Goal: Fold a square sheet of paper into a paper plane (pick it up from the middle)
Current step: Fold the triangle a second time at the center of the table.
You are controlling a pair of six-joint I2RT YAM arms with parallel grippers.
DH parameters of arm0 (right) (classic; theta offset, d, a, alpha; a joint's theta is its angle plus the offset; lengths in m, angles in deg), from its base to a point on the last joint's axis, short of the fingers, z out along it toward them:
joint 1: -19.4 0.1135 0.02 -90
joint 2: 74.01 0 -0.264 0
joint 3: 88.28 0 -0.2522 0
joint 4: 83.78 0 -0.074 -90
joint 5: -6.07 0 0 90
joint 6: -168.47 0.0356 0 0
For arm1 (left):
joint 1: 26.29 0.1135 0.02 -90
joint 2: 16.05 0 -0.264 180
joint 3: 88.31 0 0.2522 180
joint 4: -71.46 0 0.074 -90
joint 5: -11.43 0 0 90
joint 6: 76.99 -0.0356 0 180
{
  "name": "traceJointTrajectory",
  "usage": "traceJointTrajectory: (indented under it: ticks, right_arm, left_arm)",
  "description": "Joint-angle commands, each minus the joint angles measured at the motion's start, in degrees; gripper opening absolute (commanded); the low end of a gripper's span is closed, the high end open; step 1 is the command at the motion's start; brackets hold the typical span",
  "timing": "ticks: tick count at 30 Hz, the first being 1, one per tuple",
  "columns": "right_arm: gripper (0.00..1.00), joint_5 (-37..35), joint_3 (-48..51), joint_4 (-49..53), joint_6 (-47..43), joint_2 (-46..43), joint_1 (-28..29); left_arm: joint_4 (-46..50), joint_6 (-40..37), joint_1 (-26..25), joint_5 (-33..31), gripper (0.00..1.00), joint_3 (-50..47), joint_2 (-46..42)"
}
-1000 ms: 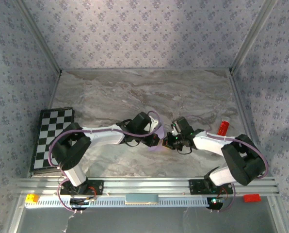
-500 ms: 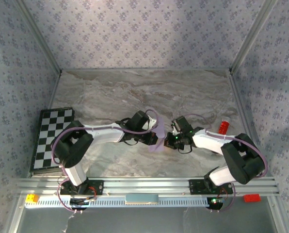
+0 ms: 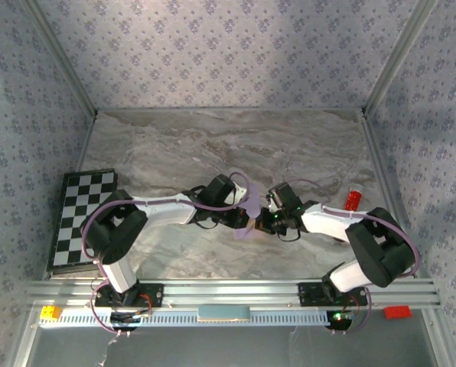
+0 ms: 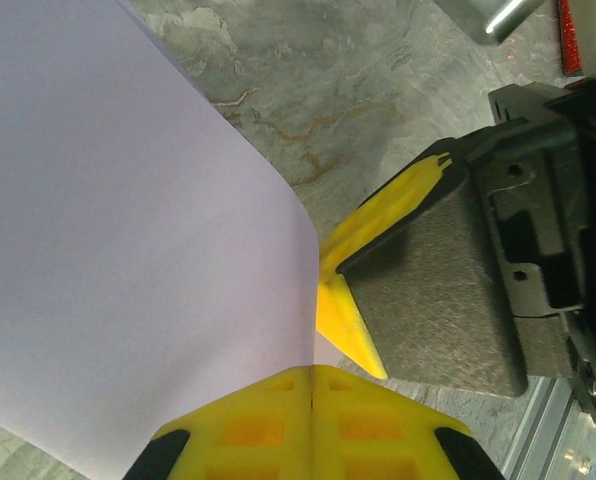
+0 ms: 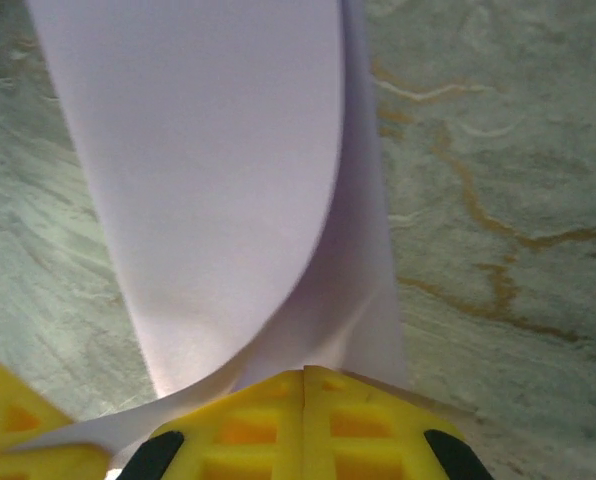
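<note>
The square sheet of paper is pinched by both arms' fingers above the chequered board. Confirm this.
Wrong place. The left fingers and right fingers do pinch the square sheet of paper, but above the marble table; the chequered board lies apart at the left, as the top external view shows.

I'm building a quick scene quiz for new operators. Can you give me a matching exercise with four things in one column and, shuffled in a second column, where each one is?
Things:
1. paper
2. chequered board
3. red tube
4. orange block

Places:
A. left end of the near rail
B. mid-table, pinched by the left end effector and the right end effector
C. left edge of the table
D. near the table's right edge

Pairs: 1-B, 2-C, 3-D, 4-A
</note>
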Motion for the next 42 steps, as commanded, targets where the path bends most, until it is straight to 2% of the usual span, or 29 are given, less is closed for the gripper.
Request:
traceJointTrajectory:
  ticks: [1,10,42]
  right_arm:
    - [0.01,-3.08,-0.24,4.94,-1.48,1.38,-0.18]
    - [0.01,-3.12,-0.33,6.81,-3.46,0.98,-1.33]
    - [0.01,-2.47,-0.53,7.87,-4.68,1.04,-2.03]
  left_arm:
    - [0.28,-0.19,0.75,0.2,0.0,-0.04,0.62]
    - [1.99,-1.5,3.48,-1.36,0.0,0.97,2.94]
    - [6.19,-6.02,3.5,-8.92,0.0,4.81,4.73]
